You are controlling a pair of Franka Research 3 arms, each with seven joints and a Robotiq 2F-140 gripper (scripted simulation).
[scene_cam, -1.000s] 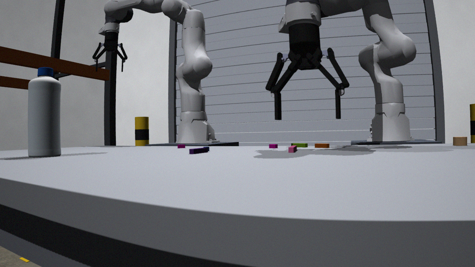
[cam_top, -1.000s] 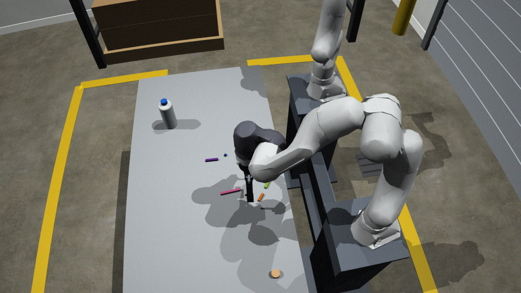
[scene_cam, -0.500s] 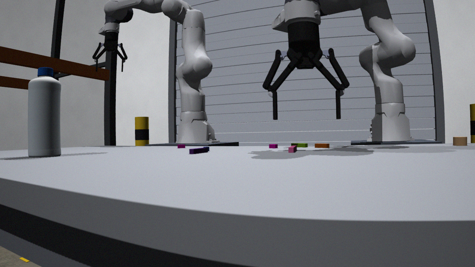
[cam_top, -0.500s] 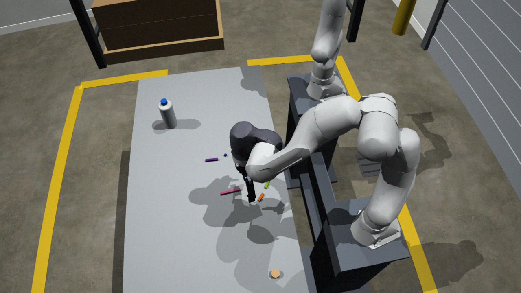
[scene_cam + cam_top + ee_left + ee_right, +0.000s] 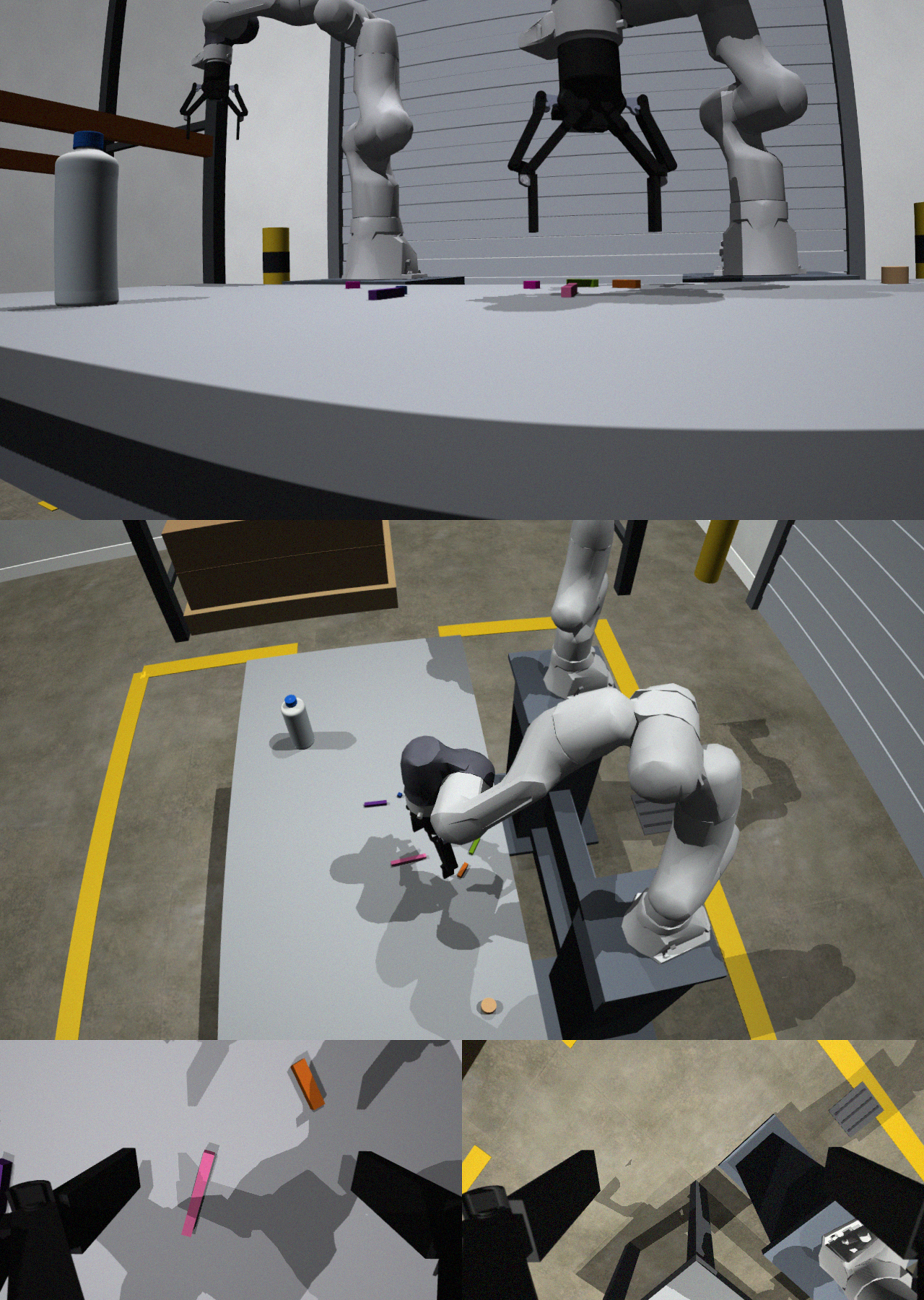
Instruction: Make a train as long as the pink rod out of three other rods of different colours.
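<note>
Purple rod (image 5: 375,803) (image 5: 386,293) (image 5: 5,1177): lay flat on the table, outside the left gripper (image 5: 431,850) (image 5: 593,230) (image 5: 246,1169), past the finger at the wrist picture's left edge.
Long axis: roughly square to the closing line; grip angle looked usable after a sideways shift.
Pink rod (image 5: 408,860) (image 5: 568,290) (image 5: 199,1192): below, framed between those fingers.
Fingers: both pairs spread, nothing held.
Nearer arm: left; right gripper (image 5: 213,136) (image 5: 712,1170) well apart.
</note>
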